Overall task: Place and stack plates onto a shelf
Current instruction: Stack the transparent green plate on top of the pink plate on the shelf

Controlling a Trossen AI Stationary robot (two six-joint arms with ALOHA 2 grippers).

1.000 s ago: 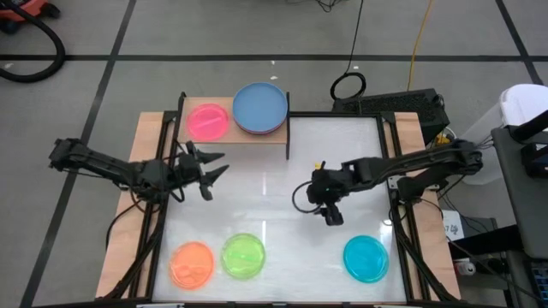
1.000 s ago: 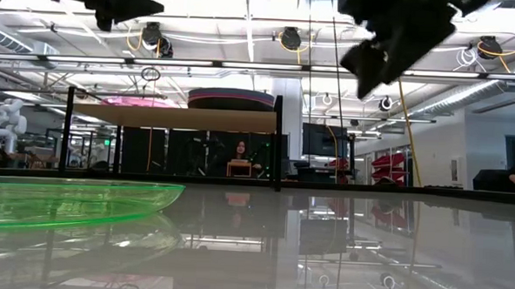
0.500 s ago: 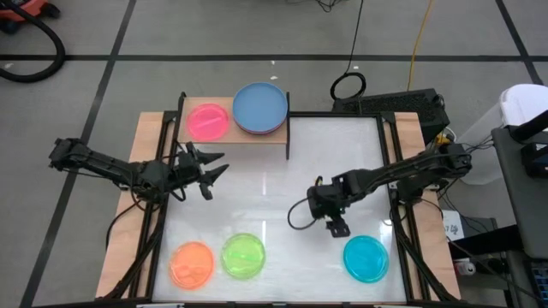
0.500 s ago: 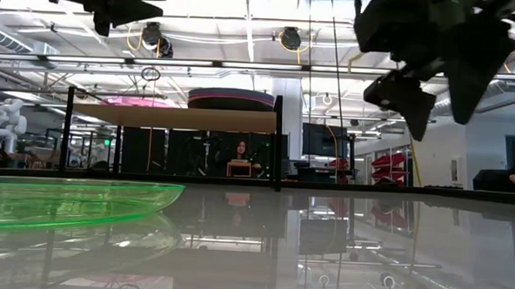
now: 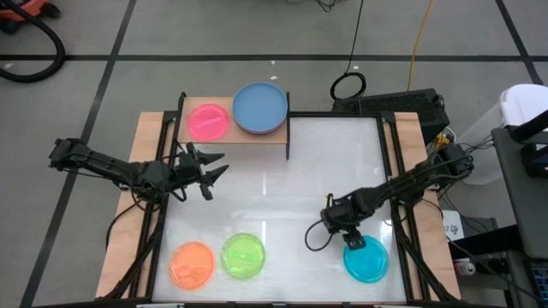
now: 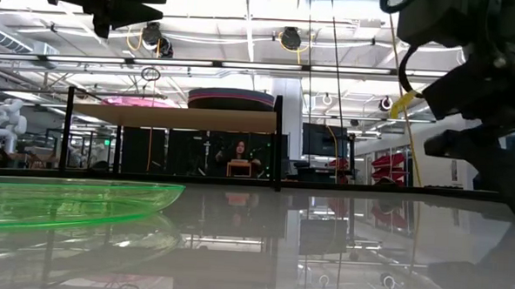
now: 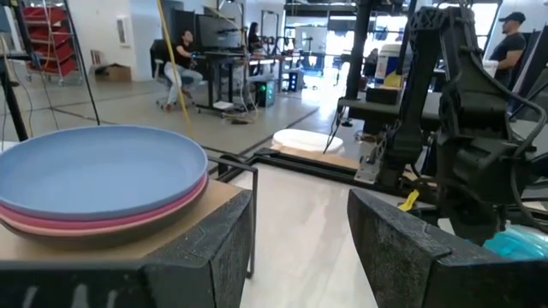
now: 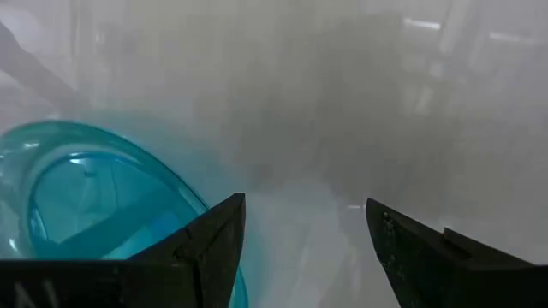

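The shelf (image 5: 248, 137) stands at the table's far edge. On its board are a translucent pink plate (image 5: 208, 121) and a stack topped by a blue plate (image 5: 260, 107), which lies on salmon-pink plates (image 7: 103, 224). Orange (image 5: 192, 263), green (image 5: 243, 255) and cyan (image 5: 367, 260) plates lie flat near the table's near edge. My right gripper (image 5: 354, 243) is open and low at the cyan plate's far-left rim (image 8: 184, 201); one finger is beside that rim. My left gripper (image 5: 212, 174) hangs open above the table's left side, in front of the shelf.
The shelf's black legs (image 5: 288, 141) stand on the white table. Wooden side rails (image 5: 141, 197) and black frame bars run along both table sides. The green plate (image 6: 63, 201) lies close to the low camera. Bare tabletop (image 5: 274, 188) lies between the arms.
My right gripper has travelled from the table's middle toward the near edge and slightly right, coming down to the cyan plate's far-left rim. The plates have stayed where they were.
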